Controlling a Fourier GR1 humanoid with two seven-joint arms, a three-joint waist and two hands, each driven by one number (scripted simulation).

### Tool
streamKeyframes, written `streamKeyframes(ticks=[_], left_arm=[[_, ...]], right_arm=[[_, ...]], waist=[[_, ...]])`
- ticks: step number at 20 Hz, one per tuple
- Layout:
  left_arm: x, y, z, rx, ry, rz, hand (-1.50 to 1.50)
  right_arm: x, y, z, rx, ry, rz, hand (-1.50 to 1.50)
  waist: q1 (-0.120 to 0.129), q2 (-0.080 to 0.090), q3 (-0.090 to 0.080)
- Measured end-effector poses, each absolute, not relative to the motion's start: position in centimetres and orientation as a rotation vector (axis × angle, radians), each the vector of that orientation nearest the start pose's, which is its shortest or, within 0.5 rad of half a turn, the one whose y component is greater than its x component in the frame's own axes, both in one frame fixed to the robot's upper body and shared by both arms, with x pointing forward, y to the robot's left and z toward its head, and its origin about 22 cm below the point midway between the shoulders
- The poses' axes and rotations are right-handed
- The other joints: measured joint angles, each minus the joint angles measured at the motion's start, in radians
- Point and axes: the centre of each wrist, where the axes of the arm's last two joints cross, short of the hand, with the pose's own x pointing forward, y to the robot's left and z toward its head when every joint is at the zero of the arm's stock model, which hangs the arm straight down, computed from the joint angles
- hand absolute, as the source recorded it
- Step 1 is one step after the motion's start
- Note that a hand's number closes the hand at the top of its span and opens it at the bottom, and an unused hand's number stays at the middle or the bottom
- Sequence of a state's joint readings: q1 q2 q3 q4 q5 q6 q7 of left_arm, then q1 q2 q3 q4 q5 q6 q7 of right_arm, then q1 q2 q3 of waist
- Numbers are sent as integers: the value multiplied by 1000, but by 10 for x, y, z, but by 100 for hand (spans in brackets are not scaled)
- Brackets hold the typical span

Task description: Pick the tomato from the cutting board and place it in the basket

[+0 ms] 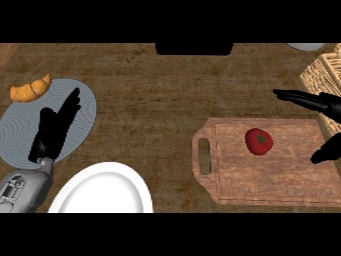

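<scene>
A red tomato [259,141] with a green stem lies on the wooden cutting board [276,185], in its upper middle. My right hand [340,111] hovers open at the board's right edge, fingers spread toward the left and thumb pointing down, a short way right of the tomato and not touching it. The woven wicker basket [335,70] stands at the far right, behind that hand and partly cut off by the view's edge. My left hand [55,131] rests open with straight fingers over a grey round mat at the left.
A croissant [30,90] lies on the upper edge of the grey mat [14,130]. A white plate [103,192] sits at the lower left beside my left forearm. A dark object [194,48] shows at the top centre, and a pale dish [306,46] at the top right.
</scene>
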State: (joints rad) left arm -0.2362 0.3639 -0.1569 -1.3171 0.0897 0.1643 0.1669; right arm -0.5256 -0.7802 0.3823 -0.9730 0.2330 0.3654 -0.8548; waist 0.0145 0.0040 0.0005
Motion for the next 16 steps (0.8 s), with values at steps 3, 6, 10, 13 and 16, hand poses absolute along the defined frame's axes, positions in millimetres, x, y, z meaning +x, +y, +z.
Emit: streamKeyframes(ticks=[3, 6, 10, 13, 16], left_arm=[[300, 276, 22, 260, -1358, -213, 0], [297, 277, 20, 257, -1358, -215, 0], [299, 273, 21, 264, -1360, -216, 0], [295, 277, 22, 262, -1359, -215, 0], [296, 274, 21, 262, -1355, -211, 0]], right_arm=[[349, -363, 72, 51, -1733, 1403, -150], [351, -355, 61, 62, -1732, 1404, -150], [353, -345, 58, 85, -1735, 1411, -150], [351, -342, 53, 91, -1734, 1410, -150], [353, -332, 49, 103, -1730, 1415, -150]], waist=[[-3, -1, 0], [-4, -2, 0], [-7, -2, 0], [-8, -3, 0], [-9, -3, 0]])
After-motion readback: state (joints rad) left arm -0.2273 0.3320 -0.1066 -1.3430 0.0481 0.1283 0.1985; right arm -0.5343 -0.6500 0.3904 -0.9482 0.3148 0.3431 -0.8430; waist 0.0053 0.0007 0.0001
